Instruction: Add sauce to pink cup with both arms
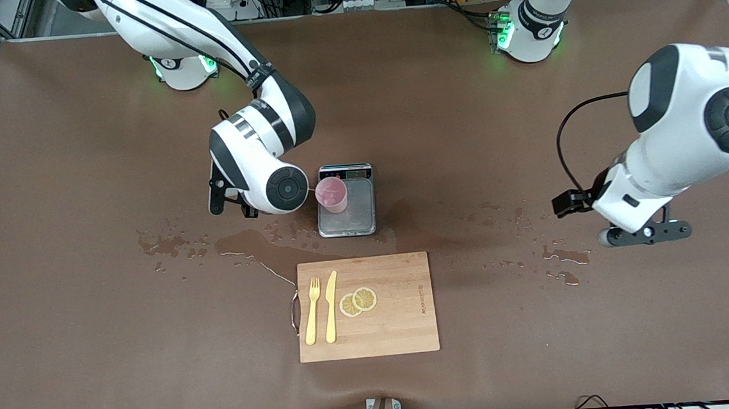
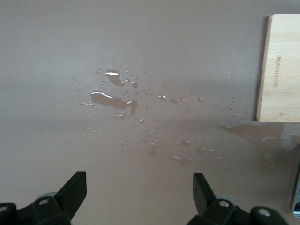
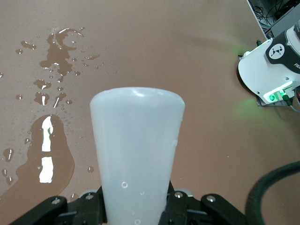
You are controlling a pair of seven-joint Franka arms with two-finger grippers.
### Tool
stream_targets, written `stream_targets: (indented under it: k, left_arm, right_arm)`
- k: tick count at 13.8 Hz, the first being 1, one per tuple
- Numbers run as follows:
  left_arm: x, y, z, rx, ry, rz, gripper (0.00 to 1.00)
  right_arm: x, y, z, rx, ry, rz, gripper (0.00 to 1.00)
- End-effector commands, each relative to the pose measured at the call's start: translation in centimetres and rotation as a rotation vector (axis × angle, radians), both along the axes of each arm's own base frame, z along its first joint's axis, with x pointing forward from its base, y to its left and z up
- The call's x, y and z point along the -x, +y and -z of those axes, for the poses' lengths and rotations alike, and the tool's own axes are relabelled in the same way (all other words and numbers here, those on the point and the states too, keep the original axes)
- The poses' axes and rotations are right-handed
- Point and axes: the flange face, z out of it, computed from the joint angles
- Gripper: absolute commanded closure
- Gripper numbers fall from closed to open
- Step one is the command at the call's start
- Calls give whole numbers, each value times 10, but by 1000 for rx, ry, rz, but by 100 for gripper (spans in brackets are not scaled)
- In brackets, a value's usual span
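- Whitish translucent plastic sauce bottle (image 3: 137, 154) is clamped between the 2 fingers of the right gripper (image 3: 136, 206). The body is smooth and tapered, with droplets on its wall. The nozzle cap is not visible.
- Right arm's wrist (image 1: 273, 185) is just beside the pink cup (image 1: 332, 194). The front view hides the gripper itself under the wrist.
- Pink cup: plain, round rim, tapered. It stands on the flat silver scale (image 1: 347, 218), at the edge toward the right gripper.
- Left gripper (image 2: 138, 180) has black angular fingers spread wide with nothing between them. It hovers over the matte brown table cover (image 1: 90, 313) at the left arm's end, well apart from the cup.
- Glossy puddles (image 2: 112, 101) lie below the left gripper, and more spill (image 1: 252, 244) lies near the right gripper.
- Wooden cutting board (image 1: 398, 317), rectangular, carries a yellow fork (image 1: 312, 311), a yellow knife (image 1: 331, 306) and 2 lemon slices (image 1: 358, 301).
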Motion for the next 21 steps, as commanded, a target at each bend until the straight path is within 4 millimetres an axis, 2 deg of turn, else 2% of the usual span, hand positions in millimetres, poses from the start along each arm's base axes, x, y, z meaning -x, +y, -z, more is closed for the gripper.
stream_targets:
  k: [1,2,3,7,8,9,14,16,18,21]
  left_arm:
    - [30,3,-17,-39,0,43,0]
    - [41,-1,-22,-46,0,60,0]
    - [51,-3,-25,-52,-1,69,0]
    - [68,-6,-48,-65,-3,89,0]
    - [71,-1,-52,-69,3,88,0]
    - [78,-1,-64,-75,0,99,0]
    - [101,4,-94,-76,23,146,0]
    - [111,4,-106,-79,26,151,0]
    - [119,5,-117,-47,33,200,0]
    - [126,25,-132,-11,26,176,0]
  right_arm:
    - [1,3,-4,32,-26,-4,79]
    - [2,4,-3,34,-25,-6,85]
    - [2,4,-2,35,-24,-6,99]
    - [0,2,-2,30,-19,-13,100]
    - [-4,-4,-6,18,-16,-6,100]
    - [-13,-17,-13,-10,-10,3,100]
    - [-44,-78,-45,-226,59,32,100]
    - [-57,-106,-64,-351,80,39,100]
    - [-69,-139,-75,-474,96,50,100]
    - [-83,-186,-83,-645,106,74,100]
